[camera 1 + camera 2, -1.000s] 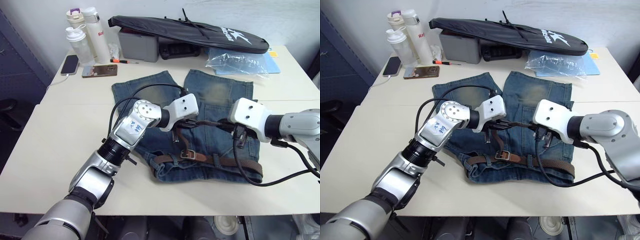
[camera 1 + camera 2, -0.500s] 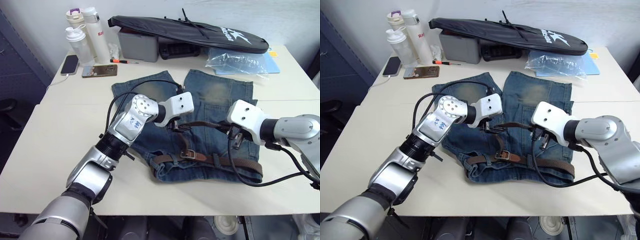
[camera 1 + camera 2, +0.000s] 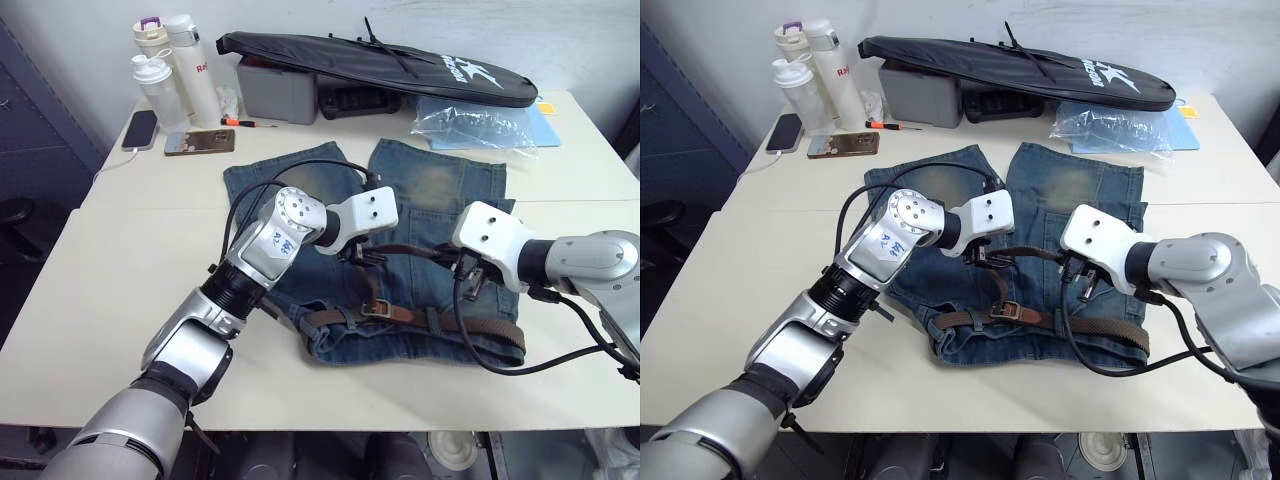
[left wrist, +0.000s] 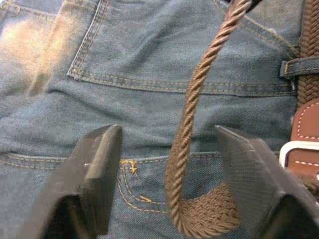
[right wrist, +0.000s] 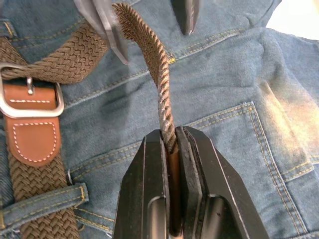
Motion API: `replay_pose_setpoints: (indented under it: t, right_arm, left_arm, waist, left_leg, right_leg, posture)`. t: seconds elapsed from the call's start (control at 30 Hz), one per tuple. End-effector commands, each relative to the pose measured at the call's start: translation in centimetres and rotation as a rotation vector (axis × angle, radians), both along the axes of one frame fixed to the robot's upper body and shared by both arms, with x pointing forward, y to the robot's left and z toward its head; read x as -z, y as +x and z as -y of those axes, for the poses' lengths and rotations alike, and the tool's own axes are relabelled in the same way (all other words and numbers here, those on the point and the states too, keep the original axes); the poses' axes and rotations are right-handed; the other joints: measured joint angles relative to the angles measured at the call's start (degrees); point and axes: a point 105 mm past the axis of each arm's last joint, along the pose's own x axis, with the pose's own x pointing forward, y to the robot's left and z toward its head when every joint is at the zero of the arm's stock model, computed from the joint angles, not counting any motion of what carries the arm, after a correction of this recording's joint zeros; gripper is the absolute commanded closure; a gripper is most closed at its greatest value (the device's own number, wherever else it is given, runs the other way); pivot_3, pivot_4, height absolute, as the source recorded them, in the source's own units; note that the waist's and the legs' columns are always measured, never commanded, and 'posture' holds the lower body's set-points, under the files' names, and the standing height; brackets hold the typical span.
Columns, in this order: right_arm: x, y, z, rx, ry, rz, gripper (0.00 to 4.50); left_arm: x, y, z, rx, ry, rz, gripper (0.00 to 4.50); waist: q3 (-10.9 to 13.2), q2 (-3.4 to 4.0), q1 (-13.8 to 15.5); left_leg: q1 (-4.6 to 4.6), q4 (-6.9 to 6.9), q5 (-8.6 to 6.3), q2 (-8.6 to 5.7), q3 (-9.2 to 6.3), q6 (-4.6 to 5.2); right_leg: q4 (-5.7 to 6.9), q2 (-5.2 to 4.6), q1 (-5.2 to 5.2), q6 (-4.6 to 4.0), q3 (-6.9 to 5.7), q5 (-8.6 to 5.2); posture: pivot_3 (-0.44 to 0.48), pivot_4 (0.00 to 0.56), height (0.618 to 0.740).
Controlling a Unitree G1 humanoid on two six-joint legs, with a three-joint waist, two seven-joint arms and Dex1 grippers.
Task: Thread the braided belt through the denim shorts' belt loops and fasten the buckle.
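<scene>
the right hand (image 5: 169, 144) is clenched on the braided belt (image 5: 149, 55) above the denim shorts (image 3: 440, 190). the left hand (image 4: 169, 149) is released, its fingers (image 4: 97, 169) straddling the strap.

Head stereo above; wrist cameras close.

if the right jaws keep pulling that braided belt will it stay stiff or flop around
Probably floppy: the braided belt curves and twists between the right gripper and the shorts. Its coarse weave likely grips well. The buckle end looks heavier and may drag.
</scene>
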Motion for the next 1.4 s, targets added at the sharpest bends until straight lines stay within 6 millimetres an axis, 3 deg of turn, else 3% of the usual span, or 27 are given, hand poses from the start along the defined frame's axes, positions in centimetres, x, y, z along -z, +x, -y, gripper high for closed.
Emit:
replay_pose_setpoints:
  t: [0.03,0.13,0.5,0.53,0.67,0.8,0.93,1.07,1.4]
  right_arm:
    - [-1.1,-0.4,-0.9,-0.034,0.014,0.047,4.5]
    - [-1.2,-0.4,-1.1,-0.035,0.02,0.049,4.5]
    - [-1.3,-0.4,-1.9,-0.037,0.049,0.089,4.5]
    - [-1.3,-0.4,-1.9,-0.035,0.051,0.088,3.54]
    - [-1.3,-0.6,-1.3,-0.021,0.039,0.09,2.09]
    - [-1.7,-1.3,0.8,0.02,0.034,0.079,0.18]
    - [-0.9,-3.5,1.8,0.027,0.076,-0.046,0.08]
    - [1.1,-5.5,0.8,-0.01,0.1,-0.141,0.08]
    - [5.1,-5.1,-2.1,0.007,0.135,-0.113,0.08]
  left_arm:
    - [-1.3,-0.1,0.8,0.036,-0.004,0.053,3.23]
    - [-1.2,0.0,0.8,0.04,0.004,0.052,4.46]
    - [-1.9,0.9,0.8,0.018,-0.015,0.071,4.46]
    - [-2.0,0.9,0.8,0.019,-0.017,0.075,4.5]
    - [-2.0,1.1,0.3,0.027,-0.003,0.118,4.5]
    - [-1.7,1.3,-0.6,0.017,0.0,0.146,4.5]
    - [-0.7,1.3,-1.6,-0.008,0.014,0.146,4.5]
    - [0.2,1.6,-2.3,-0.044,0.038,0.177,4.5]
    - [0.3,2.3,-2.8,-0.073,0.066,0.243,4.5]
  waist:
    - [-0.01,0.01,0.0]
    - [-0.03,0.04,0.0]
    - [-0.06,0.1,-0.06]
    - [-0.07,0.11,-0.06]
    - [-0.09,0.15,-0.05]
    - [-0.11,0.18,0.12]
    - [-0.1,0.16,0.06]
    - [-0.07,0.1,-0.04]
    - [-0.09,0.12,0.09]
  left_leg:
    - [0.0,0.01,0.0,0.0,0.0,0.0]
    - [0.0,0.02,0.0,0.0,-0.01,0.0]
    - [0.0,0.09,0.0,0.0,0.0,0.0]
    - [0.0,0.09,0.0,0.0,-0.01,0.0]
    - [0.0,0.11,0.0,0.0,-0.01,0.0]
    - [0.0,0.13,0.0,-0.01,-0.01,0.0]
    - [0.0,0.13,0.0,0.0,0.01,0.02]
    - [0.03,0.15,0.0,0.04,0.01,0.02]
    - [-0.02,0.62,-0.02,0.02,-0.02,0.06]
  right_leg:
    - [0.01,0.0,0.0,0.0,0.0,0.0]
    - [0.04,0.0,0.0,0.0,0.0,0.0]
    - [0.12,0.0,-0.02,0.0,0.01,0.0]
    - [0.14,0.0,-0.02,0.0,0.01,0.0]
    - [0.15,0.0,-0.02,0.0,0.01,0.0]
    - [0.16,-0.01,-0.01,0.0,0.01,0.0]
    - [0.18,-0.02,0.0,-0.01,0.0,0.0]
    - [0.24,0.01,0.01,-0.01,-0.01,0.0]
    - [0.31,-0.04,0.03,-0.02,0.07,0.01]
  posture:
    - [0.0,0.15,0.656]
    - [0.0,0.15,0.656]
    - [0.0,0.15,0.656]
    - [0.0,0.15,0.656]
    - [0.0,0.15,0.656]
    - [0.0,0.15,0.656]
    - [0.0,0.15,0.656]
    - [0.0,0.15,0.656]
    - [0.0,0.15,0.656]
